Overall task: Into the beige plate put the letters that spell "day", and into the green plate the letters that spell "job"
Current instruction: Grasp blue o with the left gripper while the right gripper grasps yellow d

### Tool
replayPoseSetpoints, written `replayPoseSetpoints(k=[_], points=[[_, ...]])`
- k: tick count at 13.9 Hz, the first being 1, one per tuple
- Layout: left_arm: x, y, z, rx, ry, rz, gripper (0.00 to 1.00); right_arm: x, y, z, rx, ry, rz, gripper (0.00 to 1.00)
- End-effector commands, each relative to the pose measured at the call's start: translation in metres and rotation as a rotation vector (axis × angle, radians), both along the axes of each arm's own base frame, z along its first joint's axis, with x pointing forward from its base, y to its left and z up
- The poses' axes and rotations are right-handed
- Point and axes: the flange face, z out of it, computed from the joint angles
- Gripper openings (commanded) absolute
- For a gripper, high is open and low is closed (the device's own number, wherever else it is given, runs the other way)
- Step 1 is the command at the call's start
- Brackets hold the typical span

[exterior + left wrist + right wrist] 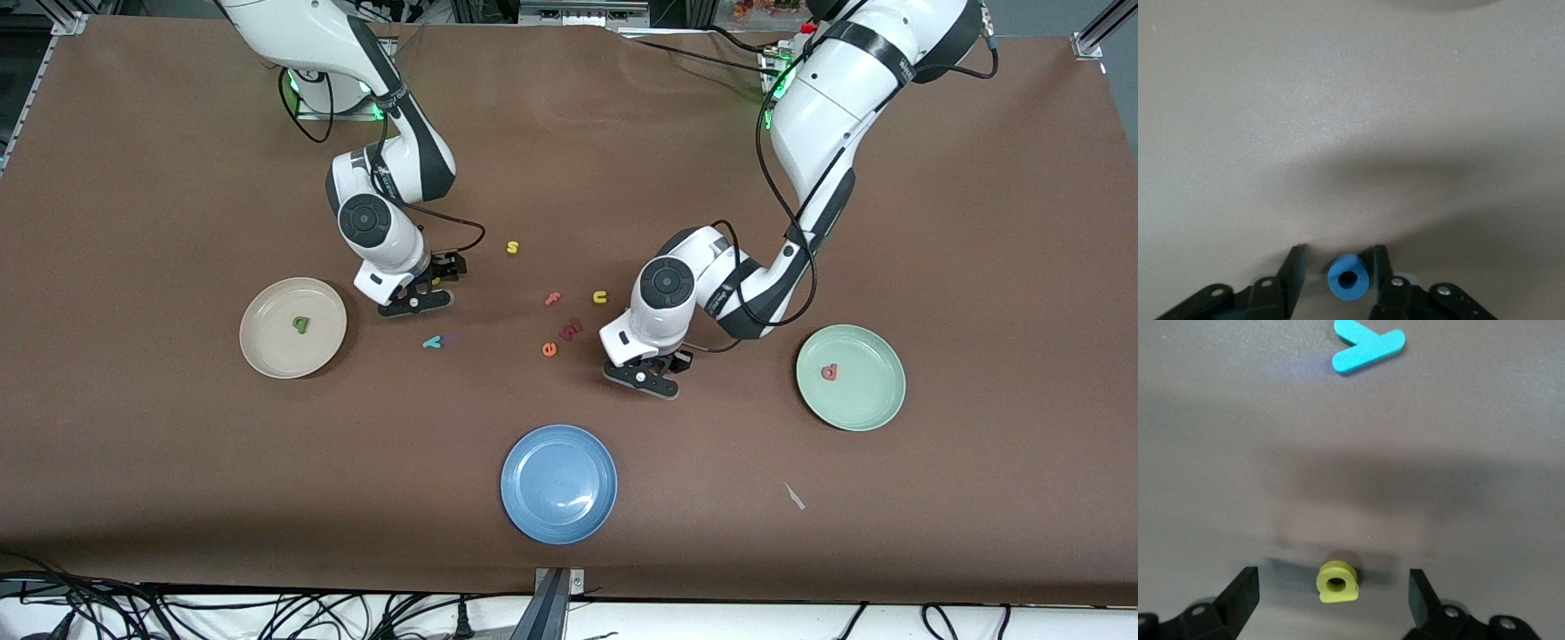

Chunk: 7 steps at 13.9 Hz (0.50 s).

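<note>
- Front view, from the right arm's end: beige plate (292,327) holds the green letter (302,324); right gripper (416,300) stands wide open around the yellow letter (1336,581), the teal y (433,341) near it
- left gripper (642,377) half-closed, blue ring (1349,278) between its fingers, one finger nearly touching; green plate (851,377) holds the red letter (829,372)

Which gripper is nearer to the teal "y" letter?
Right. The right gripper is just beside the teal "y", around a yellow letter; the left gripper is toward the green plate.
</note>
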Motion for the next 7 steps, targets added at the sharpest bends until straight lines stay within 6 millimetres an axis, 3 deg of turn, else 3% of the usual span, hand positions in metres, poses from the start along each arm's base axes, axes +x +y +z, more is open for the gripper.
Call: replayPoseSetpoints(k=[1,7], points=[[-0.004,0.0047,-0.0006,0.008,0.029,0.021,0.45,-0.005,-0.0028,-0.0007,0.004,-0.006,0.005,0.93],[-0.0058,0.0033,-0.0013,0.01,0.033,0.018,0.21,-0.0055,-0.0031,-0.0012,0.003,-0.005,0.005,0.6]])
